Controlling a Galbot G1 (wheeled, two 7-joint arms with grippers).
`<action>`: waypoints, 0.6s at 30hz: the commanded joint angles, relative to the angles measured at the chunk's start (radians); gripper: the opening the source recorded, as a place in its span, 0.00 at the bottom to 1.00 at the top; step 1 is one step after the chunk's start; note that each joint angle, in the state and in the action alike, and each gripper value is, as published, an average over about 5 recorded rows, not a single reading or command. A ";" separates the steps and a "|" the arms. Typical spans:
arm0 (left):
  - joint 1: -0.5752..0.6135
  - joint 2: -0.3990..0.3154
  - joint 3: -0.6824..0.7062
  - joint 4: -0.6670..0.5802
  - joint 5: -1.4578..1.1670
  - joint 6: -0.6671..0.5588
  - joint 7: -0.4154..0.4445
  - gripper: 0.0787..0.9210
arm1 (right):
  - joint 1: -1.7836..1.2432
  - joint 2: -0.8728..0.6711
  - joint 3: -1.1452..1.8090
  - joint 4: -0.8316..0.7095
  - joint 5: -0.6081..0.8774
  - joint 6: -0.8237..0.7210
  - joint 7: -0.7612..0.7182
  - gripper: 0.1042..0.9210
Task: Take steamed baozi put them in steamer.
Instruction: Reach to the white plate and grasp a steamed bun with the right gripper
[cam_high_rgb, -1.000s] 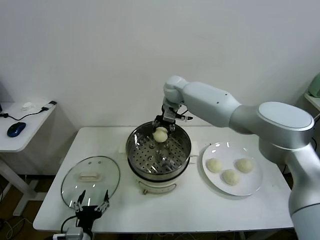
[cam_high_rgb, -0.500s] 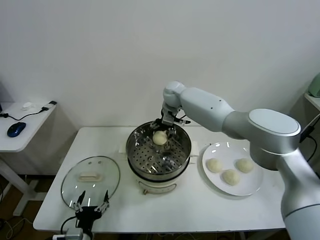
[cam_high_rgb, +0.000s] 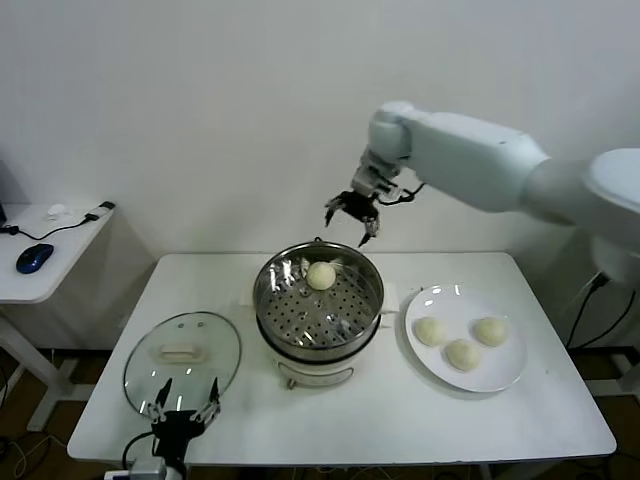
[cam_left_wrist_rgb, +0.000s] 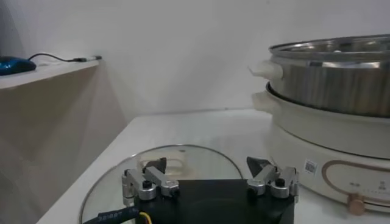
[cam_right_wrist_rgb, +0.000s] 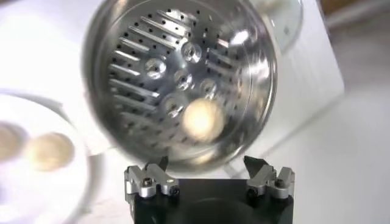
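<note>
Head view: I count one baozi (cam_high_rgb: 321, 274) sitting in the steamer (cam_high_rgb: 318, 306), on the perforated basket toward its far side, a little right of centre. Three more baozi are on the white plate (cam_high_rgb: 500, 375) to the right of the steamer: one on the left (cam_high_rgb: 429, 330), one nearer me (cam_high_rgb: 461, 353), one toward the right (cam_high_rgb: 489, 330). So I judge the task at one of four done, three left to move. Right gripper (cam_high_rgb: 352, 213) hangs above the far rim of the steamer, fingers spread and carrying nothing. The right wrist view agrees: both fingertips stand apart with only air between them, and the bun lies loose on the basket floor below, clear of the wall. Left gripper (cam_high_rgb: 180, 410) is parked at the near left edge of the table (cam_high_rgb: 400, 425), just in front of the glass lid (cam_high_rgb: 181, 358), fingers released and empty; the left wrist view shows the lid lying flat right ahead of it and the steamer off to the side. Lid is off, so the pot is free for loading. My read on the next step: the right arm goes over to the plate for the second bun, probably the leftmost one since it lies closest to the steamer. There is room in the basket around the first bun for the other three.
</note>
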 joint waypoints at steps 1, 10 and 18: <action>0.000 -0.004 -0.003 0.001 -0.004 -0.002 -0.002 0.88 | 0.038 -0.393 -0.218 0.335 0.213 -0.474 0.140 0.88; 0.016 -0.011 -0.004 -0.003 -0.003 0.003 -0.002 0.88 | -0.349 -0.424 0.097 0.266 0.083 -0.577 0.211 0.88; 0.026 -0.013 -0.002 0.002 -0.005 0.004 -0.003 0.88 | -0.508 -0.359 0.218 0.137 0.011 -0.581 0.216 0.88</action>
